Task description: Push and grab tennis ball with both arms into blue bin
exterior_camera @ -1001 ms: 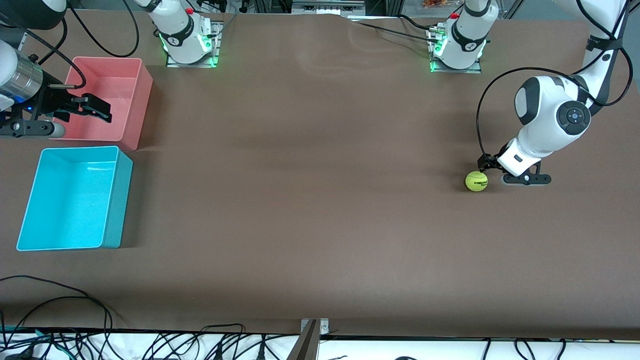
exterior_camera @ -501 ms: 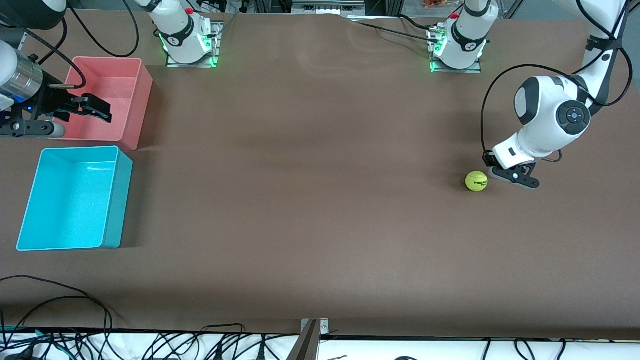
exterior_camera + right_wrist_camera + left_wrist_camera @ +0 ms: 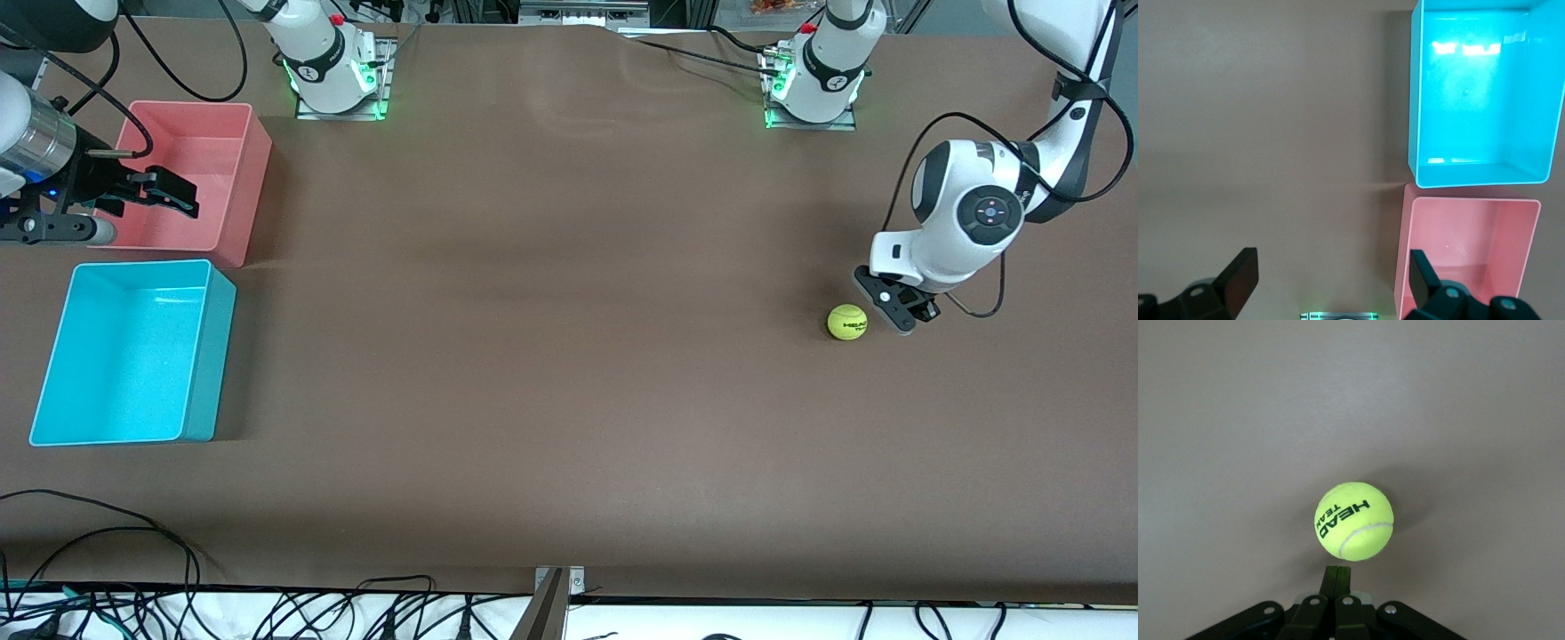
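The tennis ball point(image 3: 847, 322) is yellow-green with black HEAD lettering and rests on the brown table toward the left arm's end. My left gripper point(image 3: 885, 308) is low beside it, shut and empty. In the left wrist view the closed fingertips point(image 3: 1338, 575) point at the ball point(image 3: 1353, 520), with a small gap or a bare touch. My right gripper point(image 3: 174, 192) waits open and empty over the pink bin's edge; its fingers point(image 3: 1239, 278) stand wide apart. The blue bin point(image 3: 210, 356) sits at the right arm's end, also in the right wrist view point(image 3: 1478, 100).
A pink bin point(image 3: 242, 178) stands next to the blue bin, farther from the front camera, and shows in the right wrist view point(image 3: 1465, 247). A long stretch of bare brown table lies between ball and bins. Cables hang along the table's near edge.
The left arm's wrist has turned and its gripper has swung round to the ball's side toward the left arm's end. The ball has not moved. The right arm is still.
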`<state>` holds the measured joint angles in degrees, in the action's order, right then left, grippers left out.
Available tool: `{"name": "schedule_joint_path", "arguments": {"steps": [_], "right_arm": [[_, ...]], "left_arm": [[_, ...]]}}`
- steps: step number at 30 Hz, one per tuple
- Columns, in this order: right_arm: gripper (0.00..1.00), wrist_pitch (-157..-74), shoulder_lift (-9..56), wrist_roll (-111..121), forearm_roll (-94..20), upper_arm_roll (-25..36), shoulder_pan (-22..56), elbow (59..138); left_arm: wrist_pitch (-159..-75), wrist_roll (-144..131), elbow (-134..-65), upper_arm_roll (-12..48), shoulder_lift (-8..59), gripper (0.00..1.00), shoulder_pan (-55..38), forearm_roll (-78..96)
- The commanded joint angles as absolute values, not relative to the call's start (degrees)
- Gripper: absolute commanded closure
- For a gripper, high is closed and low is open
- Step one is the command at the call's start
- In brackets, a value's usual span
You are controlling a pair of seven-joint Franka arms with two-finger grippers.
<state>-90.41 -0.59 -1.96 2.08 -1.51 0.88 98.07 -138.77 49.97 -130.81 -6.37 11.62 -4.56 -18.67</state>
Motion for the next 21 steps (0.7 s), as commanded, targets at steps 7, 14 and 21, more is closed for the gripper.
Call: {"name": "schedule_joint_path", "arguments": {"steps": [7, 14, 21], "right_arm": [[0.0, -89.12, -0.44, -1.41, 2.11, -1.76, 0.62, 96.86], [0.0, -89.12, -0.44, -1.41, 2.02, -1.76, 0.7, 96.86], [0.0, -89.12, -0.44, -1.41, 2.02, -1.76, 0.7, 96.86]], "left_arm": [[-143.25, 55.02, -130.17, -6.33, 16.25, 1.0, -2.55, -29.18], [-147.65, 56.16, -129.73, -6.24, 20.04, 1.0, -0.62, -28.83], [-148.62, 57.22, -128.32, -6.24, 21.45, 1.0, -0.53, -28.21]]}}
